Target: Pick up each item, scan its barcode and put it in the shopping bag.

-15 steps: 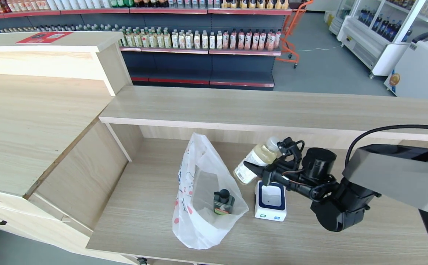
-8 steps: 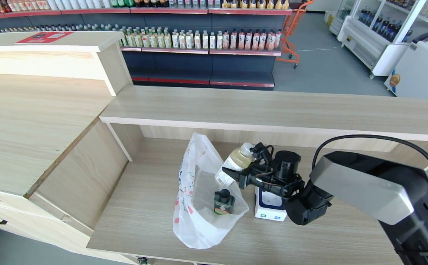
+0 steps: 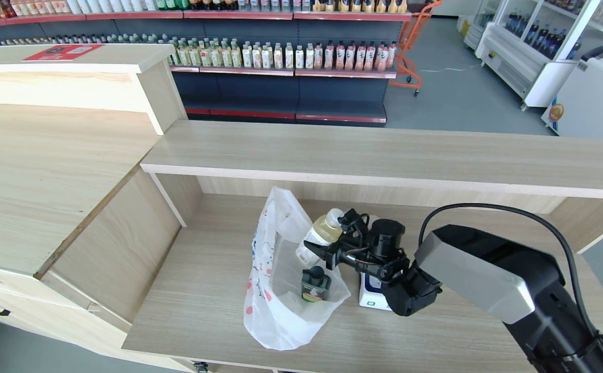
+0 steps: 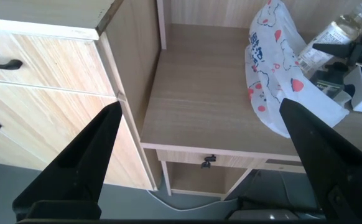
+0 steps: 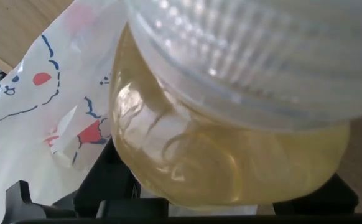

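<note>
One juice bottle (image 3: 316, 238) is clenched in the right gripper (image 3: 331, 233) above the shopping bag (image 3: 275, 305) mouth; lower it beside the dark bottle (image 3: 315, 284) inside before releasing. Left gripper (image 4: 199, 106) stands spread.

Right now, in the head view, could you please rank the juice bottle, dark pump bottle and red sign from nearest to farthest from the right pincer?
1. Juice bottle: held in the right pincer itself.
2. Dark pump bottle: just below, inside the shopping bag.
3. Red sign: far left, on the raised counter.
</note>
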Controlling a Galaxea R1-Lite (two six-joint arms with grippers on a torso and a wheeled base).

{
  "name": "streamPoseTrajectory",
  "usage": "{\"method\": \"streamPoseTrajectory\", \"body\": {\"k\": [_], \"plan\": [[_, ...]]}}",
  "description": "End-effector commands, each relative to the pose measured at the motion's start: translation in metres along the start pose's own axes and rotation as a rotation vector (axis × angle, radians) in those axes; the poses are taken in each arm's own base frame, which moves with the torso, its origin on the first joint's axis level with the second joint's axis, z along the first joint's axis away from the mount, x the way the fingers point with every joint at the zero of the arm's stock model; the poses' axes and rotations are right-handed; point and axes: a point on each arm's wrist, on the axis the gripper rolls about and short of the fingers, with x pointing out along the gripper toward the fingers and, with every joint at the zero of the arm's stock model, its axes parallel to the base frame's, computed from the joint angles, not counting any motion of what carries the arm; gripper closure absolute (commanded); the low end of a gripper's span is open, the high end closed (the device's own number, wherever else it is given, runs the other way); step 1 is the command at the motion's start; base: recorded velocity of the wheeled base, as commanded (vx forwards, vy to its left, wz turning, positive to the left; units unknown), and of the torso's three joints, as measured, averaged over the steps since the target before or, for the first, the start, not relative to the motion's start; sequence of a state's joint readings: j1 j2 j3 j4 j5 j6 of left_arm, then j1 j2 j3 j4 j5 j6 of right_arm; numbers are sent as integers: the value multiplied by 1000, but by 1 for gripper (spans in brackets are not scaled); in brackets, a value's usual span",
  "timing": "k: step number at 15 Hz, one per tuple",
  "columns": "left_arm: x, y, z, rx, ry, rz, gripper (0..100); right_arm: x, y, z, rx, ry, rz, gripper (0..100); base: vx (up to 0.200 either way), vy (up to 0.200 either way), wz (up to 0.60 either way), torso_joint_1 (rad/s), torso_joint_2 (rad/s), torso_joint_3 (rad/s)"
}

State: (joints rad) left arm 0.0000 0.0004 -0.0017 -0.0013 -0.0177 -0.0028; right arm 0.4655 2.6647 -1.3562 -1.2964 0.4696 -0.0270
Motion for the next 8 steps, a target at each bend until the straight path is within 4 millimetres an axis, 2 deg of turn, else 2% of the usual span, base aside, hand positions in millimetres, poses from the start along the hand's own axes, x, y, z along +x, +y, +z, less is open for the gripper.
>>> {"method": "streamPoseTrajectory", "body": {"k": [1, 5, 8], "plan": [[0, 0, 0, 0, -1, -1, 0, 8, 0, -14, -12, 16, 7, 100, 0, 0, 0, 0, 0, 0], [0, 0, 0, 0, -1, -1, 0, 29, -5, -15, -63, 22, 19, 100, 0, 0, 0, 0, 0, 0], [0, 0, 0, 0, -1, -1, 0, 39, 2, -21, -79, 29, 40, 100, 0, 0, 0, 0, 0, 0]]}}
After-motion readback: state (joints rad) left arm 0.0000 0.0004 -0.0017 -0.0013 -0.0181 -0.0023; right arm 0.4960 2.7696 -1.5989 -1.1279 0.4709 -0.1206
